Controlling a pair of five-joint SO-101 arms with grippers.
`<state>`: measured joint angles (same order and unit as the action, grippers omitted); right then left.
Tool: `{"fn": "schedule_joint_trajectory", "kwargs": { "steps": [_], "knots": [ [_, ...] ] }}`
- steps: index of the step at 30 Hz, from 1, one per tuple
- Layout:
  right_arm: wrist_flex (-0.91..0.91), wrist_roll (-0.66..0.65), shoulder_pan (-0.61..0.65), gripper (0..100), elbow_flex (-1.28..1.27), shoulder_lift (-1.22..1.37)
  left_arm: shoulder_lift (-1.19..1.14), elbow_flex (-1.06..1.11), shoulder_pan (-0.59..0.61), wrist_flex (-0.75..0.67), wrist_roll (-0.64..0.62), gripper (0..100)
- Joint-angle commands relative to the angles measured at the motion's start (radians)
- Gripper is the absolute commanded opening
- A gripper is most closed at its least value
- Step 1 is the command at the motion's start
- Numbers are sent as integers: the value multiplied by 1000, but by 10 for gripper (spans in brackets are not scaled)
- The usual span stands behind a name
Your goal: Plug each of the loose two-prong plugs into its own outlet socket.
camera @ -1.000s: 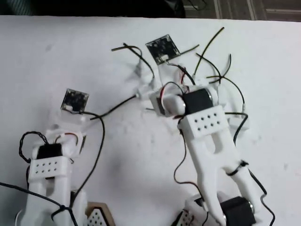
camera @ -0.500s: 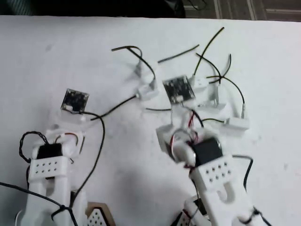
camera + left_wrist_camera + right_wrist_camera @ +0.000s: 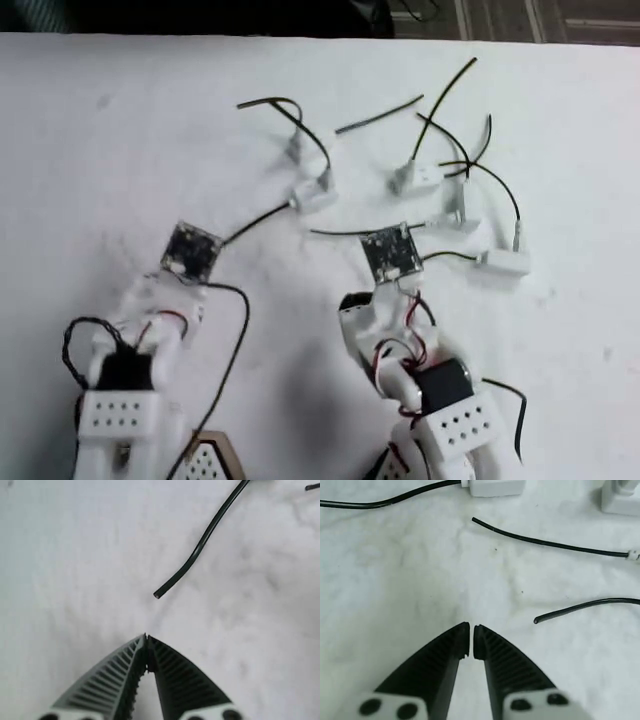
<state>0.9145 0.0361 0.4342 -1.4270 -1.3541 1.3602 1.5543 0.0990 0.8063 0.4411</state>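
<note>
Both pincers are pressed together on nothing. The left pincer [image 3: 146,642] hangs over bare worktop [image 3: 90,140] near a loose black cord end [image 3: 158,594]. The right pincer [image 3: 471,637] sits just short of the white plugs [image 3: 501,262], which lie scattered with their cords across the far middle.

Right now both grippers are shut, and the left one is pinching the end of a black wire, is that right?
Not quite. The left gripper is shut, but on nothing: in the left wrist view the black wire ends on the table ahead of the tips, clear of them. The right gripper is shut, as you said.
</note>
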Motion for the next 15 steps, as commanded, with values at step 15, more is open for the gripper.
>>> {"fn": "schedule_joint_trajectory", "kwargs": {
  "steps": [15],
  "knots": [
    [-62, 0, 7, 17, -272, -318, 458, 138, -74, 206, 14, 50]
  ]
}}
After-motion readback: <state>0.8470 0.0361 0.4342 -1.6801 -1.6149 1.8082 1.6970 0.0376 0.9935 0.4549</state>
